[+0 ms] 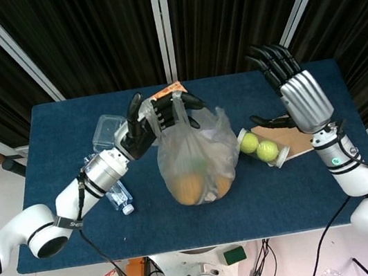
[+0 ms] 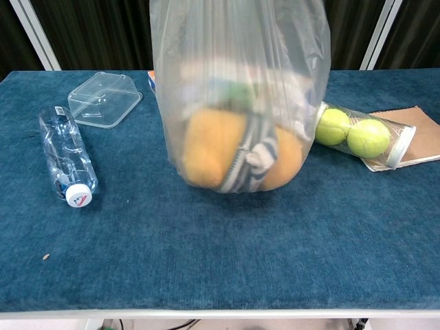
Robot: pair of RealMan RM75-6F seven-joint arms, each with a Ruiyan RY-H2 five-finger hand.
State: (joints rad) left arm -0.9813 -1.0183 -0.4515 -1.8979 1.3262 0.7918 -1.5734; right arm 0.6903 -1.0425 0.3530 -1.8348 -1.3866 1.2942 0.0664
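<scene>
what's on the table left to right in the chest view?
water bottle → clear plastic container → tube of tennis balls → brown notebook
</scene>
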